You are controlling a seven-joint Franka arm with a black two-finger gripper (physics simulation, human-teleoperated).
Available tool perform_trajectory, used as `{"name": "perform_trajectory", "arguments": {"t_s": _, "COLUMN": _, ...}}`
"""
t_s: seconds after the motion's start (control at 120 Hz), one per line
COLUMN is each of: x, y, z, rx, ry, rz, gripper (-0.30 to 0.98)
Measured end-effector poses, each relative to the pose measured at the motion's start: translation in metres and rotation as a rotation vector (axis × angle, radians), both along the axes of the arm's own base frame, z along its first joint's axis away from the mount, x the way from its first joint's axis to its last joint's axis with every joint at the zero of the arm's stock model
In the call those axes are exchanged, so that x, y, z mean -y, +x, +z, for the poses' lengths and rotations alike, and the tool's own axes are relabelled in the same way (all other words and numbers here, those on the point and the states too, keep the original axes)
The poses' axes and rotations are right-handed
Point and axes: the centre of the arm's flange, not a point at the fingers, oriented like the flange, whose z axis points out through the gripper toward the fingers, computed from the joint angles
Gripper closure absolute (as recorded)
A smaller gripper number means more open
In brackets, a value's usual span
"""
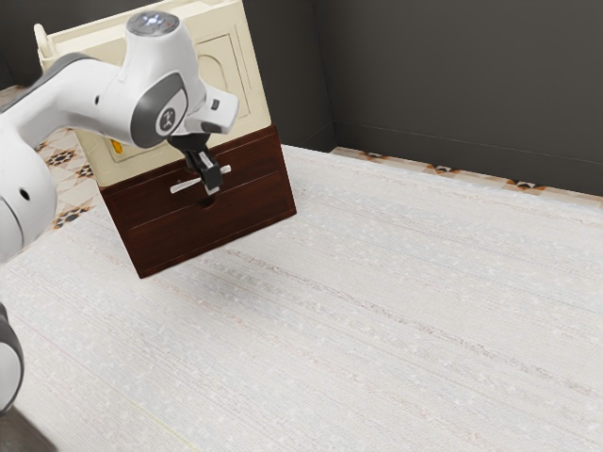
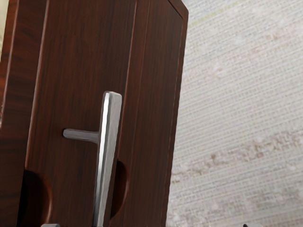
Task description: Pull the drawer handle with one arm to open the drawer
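The end effector (image 1: 211,184) hovers unclenched, spread wide at the handle (image 2: 108,151); the drawer (image 1: 252,162) looks closed, so gripping and pulling remain.

Pale surface (image 1: 405,311), tiles (image 1: 61,171), dark wall (image 1: 462,85)

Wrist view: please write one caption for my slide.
A silver bar handle stands out from a dark brown drawer front on a slim post.
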Motion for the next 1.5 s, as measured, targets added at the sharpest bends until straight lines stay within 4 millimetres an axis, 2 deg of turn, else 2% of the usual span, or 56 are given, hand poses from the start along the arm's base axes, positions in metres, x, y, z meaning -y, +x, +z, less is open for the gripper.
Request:
{"name": "perform_trajectory", "arguments": {"t_s": 0.425, "x": -0.010, "y": 0.005, "z": -0.021, "rx": -0.022, "ry": -0.001, "rz": 0.006, "gripper": 0.22}}
{"name": "perform_trajectory", "arguments": {"t_s": 0.85, "x": -0.018, "y": 0.004, "z": -0.029, "rx": -0.032, "ry": -0.008, "rz": 0.017, "gripper": 0.25}}
{"name": "perform_trajectory", "arguments": {"t_s": 0.95, "x": -0.016, "y": 0.004, "z": -0.028, "rx": -0.032, "ry": -0.013, "rz": 0.021, "gripper": 0.31}}
{"name": "perform_trajectory", "arguments": {"t_s": 1.267, "x": -0.006, "y": 0.001, "z": -0.022, "rx": -0.034, "ry": -0.040, "rz": 0.035, "gripper": 0.67}}
{"name": "perform_trajectory", "arguments": {"t_s": 1.417, "x": 0.002, "y": -0.001, "z": -0.021, "rx": -0.045, "ry": -0.052, "rz": 0.032, "gripper": 0.73}}
{"name": "perform_trajectory", "arguments": {"t_s": 1.5, "x": 0.013, "y": -0.006, "z": -0.021, "rx": -0.058, "ry": -0.059, "rz": 0.022, "gripper": 0.75}}
